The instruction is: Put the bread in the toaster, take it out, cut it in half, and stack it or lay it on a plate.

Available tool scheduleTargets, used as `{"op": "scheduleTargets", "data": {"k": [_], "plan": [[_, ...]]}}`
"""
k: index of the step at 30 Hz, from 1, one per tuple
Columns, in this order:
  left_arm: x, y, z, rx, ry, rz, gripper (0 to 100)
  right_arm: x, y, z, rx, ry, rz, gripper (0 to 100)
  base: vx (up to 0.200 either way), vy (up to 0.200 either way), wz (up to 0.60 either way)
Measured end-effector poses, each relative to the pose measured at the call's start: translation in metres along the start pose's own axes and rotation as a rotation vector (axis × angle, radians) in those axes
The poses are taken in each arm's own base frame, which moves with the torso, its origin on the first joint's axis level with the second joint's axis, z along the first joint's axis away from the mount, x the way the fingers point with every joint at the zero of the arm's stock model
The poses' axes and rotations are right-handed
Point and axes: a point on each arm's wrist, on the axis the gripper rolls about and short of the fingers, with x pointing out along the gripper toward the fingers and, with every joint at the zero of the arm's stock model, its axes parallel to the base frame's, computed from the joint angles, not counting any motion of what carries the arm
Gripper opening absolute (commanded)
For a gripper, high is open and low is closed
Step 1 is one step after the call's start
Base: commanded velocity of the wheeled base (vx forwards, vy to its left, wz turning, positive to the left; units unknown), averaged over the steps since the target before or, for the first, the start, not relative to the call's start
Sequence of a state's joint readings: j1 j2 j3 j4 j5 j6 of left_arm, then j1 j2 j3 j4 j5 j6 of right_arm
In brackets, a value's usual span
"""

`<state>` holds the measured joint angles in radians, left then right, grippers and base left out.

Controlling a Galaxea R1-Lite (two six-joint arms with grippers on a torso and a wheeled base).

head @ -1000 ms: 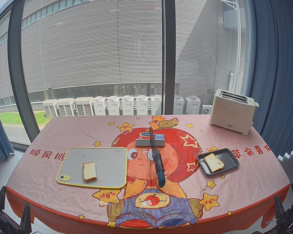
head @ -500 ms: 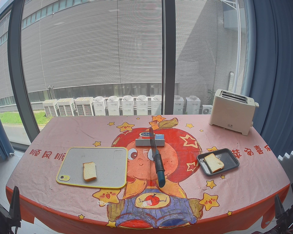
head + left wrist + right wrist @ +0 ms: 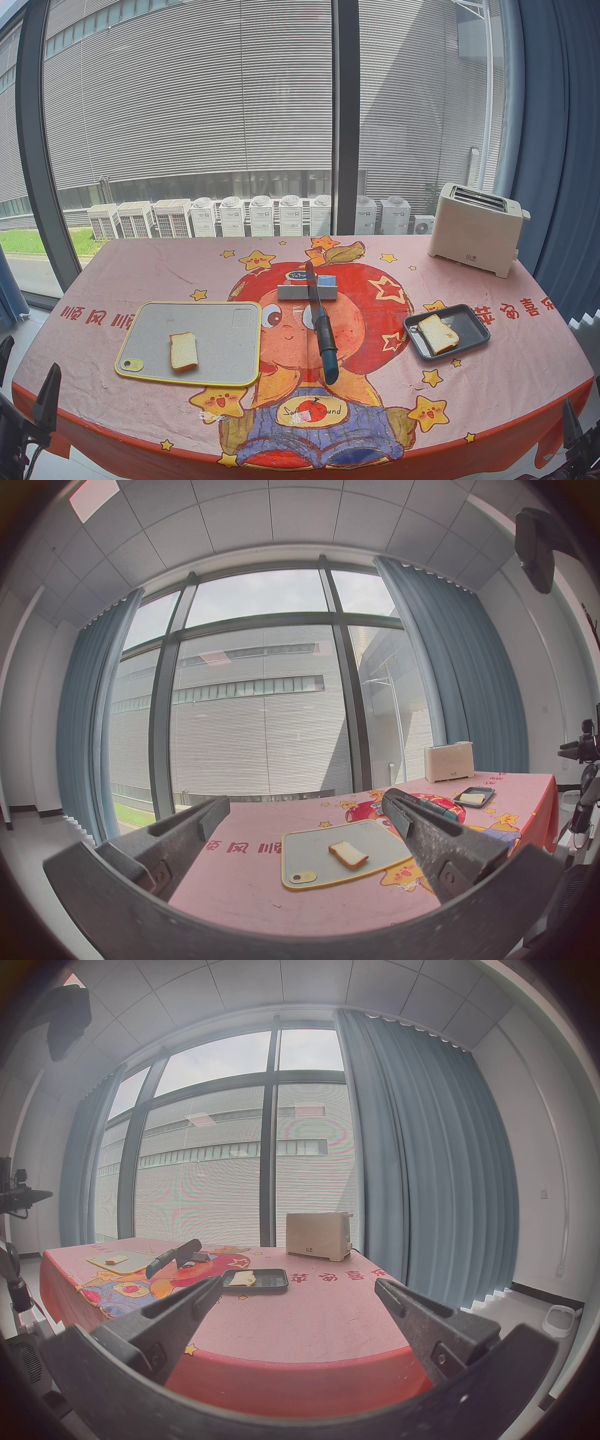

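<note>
One half-slice of bread [image 3: 183, 351] lies flat on the grey cutting board [image 3: 219, 325] in the lower left of the head view. A second piece [image 3: 437, 333] lies in the dark plate [image 3: 473, 325] at the right, with the toaster [image 3: 476, 228] behind it toward the upper right of the table [image 3: 156, 275]. Between board and plate, in the middle of the frame, the knife [image 3: 325, 340] rests with its blade propped on a small grey block [image 3: 328, 292] and its handle toward the lower edge. The left gripper [image 3: 305, 804] has its jaws spread wide and carries nothing; it sits low at the lower left corner of the head view, well apart from the board. The right gripper [image 3: 299, 1290] is likewise agape and empty, off the table's near right corner. The bread looks light, soft and easily crushed, so a gentle closing is probably called for. The best hold is likely across the narrow width, on the firmer crust edges rather than the crumb. Lying flat on a smooth board, it may slide when a finger nudges it, and a hard pinch could tear it.
</note>
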<state>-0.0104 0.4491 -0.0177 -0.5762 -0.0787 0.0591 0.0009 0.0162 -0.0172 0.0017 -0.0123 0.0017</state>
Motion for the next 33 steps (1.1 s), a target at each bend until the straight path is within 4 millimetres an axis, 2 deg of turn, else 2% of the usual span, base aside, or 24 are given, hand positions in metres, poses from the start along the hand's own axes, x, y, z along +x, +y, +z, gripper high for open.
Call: {"op": "scheduleTargets", "data": {"k": [12,33], "plan": [[0.024,0.002,0.006,0.009,0.026,-0.006,100,0.0,0.0,0.0,0.0,0.0,0.001,100,0.0,0.0,0.0],[0.089,0.005,0.006,0.037,0.061,-0.051,100,0.0,0.0,0.0,0.0,-0.001,0.0,100,0.0,0.0,0.0]]}}
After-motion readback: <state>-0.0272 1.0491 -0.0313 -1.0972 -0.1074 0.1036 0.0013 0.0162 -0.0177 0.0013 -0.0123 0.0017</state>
